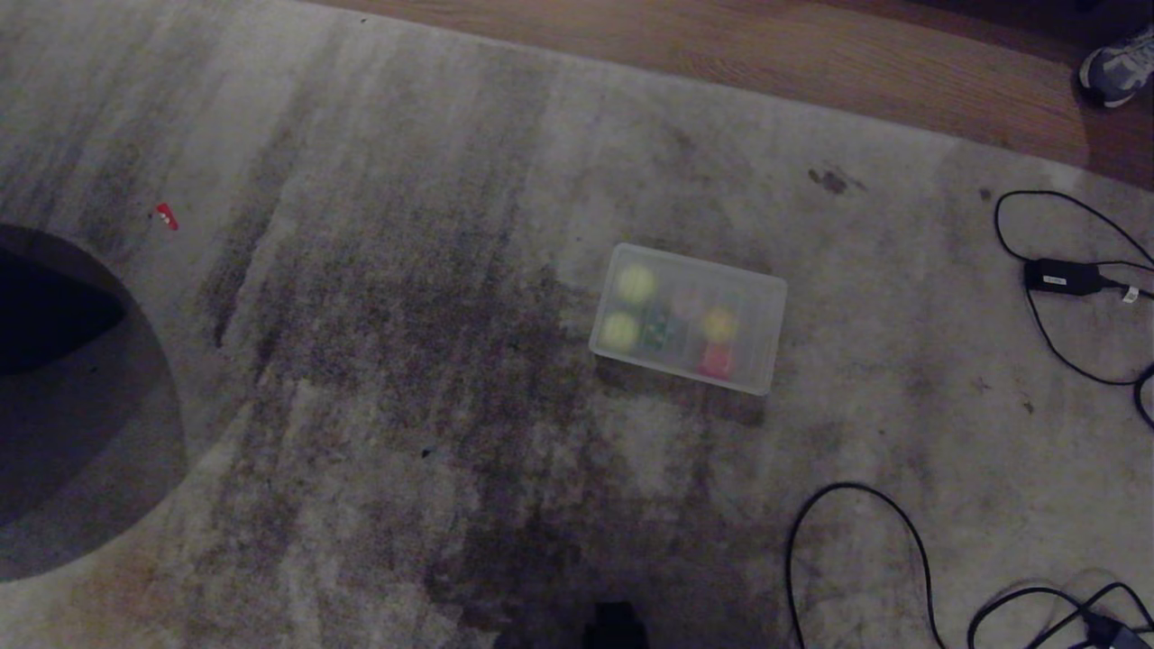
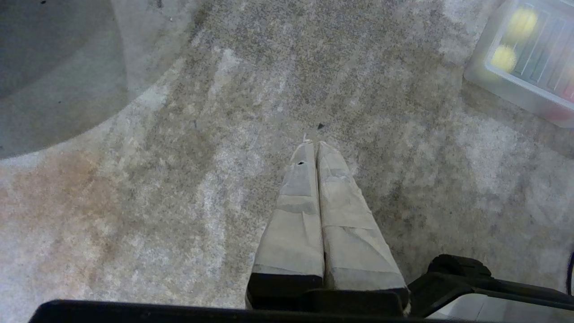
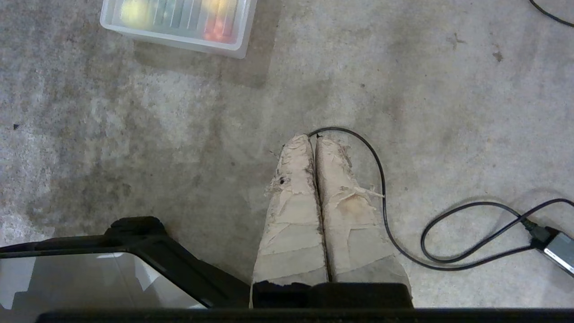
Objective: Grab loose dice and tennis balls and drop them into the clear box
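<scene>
While both arms hang clear of the clear box [image 1: 773, 290], it sits on the grey carpet [image 1: 406, 361] under its ribbed lid [image 1: 694, 311], with two tennis balls [image 1: 636, 284] at its left end and the yellow die [image 1: 719, 323] and red die [image 1: 715, 361] towards its right. The left tool [image 2: 312, 144] and right tool [image 3: 312, 138] are each pressed together and hold nothing. A black cable [image 3: 381, 179] lies just beside the right tool.

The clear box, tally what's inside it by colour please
Inside the clear box, seen through its translucent cover:
Yellow-green tennis balls: 2
Yellow die: 1
Red die: 1
Dark green die: 1
Pale beige die: 1, faint
Total: 6
</scene>
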You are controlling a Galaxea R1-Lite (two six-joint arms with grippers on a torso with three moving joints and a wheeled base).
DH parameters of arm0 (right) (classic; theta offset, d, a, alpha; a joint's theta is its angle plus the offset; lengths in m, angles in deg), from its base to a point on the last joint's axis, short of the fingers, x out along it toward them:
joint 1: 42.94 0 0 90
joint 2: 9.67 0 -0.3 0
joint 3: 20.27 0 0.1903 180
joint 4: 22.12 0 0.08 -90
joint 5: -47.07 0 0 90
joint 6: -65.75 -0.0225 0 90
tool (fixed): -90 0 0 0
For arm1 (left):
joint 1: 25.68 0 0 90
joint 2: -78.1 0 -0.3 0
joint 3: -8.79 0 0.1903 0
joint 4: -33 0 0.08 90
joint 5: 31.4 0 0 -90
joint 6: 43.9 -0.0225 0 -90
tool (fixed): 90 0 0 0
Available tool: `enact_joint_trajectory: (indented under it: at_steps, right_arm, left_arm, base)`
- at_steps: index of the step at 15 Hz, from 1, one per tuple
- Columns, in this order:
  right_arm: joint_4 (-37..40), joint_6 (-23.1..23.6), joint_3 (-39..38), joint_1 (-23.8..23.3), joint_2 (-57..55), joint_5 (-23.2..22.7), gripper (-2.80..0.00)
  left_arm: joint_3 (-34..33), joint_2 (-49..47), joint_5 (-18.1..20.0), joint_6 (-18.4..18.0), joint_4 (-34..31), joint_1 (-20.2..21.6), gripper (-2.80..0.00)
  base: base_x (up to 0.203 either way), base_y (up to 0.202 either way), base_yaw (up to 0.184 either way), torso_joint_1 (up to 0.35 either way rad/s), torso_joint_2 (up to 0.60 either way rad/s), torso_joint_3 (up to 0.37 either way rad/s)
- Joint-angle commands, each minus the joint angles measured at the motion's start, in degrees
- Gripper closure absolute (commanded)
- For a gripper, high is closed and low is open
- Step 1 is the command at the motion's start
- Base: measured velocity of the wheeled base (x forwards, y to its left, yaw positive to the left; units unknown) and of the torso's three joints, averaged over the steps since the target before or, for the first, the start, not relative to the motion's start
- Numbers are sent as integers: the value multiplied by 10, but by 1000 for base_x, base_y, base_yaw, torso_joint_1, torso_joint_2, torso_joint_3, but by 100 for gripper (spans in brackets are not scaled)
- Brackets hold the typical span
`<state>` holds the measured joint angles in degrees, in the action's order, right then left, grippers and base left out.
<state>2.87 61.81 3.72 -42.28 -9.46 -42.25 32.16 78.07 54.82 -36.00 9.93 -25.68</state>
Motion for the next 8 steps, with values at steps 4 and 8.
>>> enact_joint_trajectory:
  at_steps: [4,8]
  right_arm:
    - [0,0,0,0,-2,0,0]
    - [0,1,0,0,-2,0,0]
  left_arm:
    - [-1,-1,1,-4,-1,0,0]
    - [-1,-1,0,-1,0,0,0]
  base:
    - [0,0,0,0,0,0]
    - [0,0,0,0,0,0]
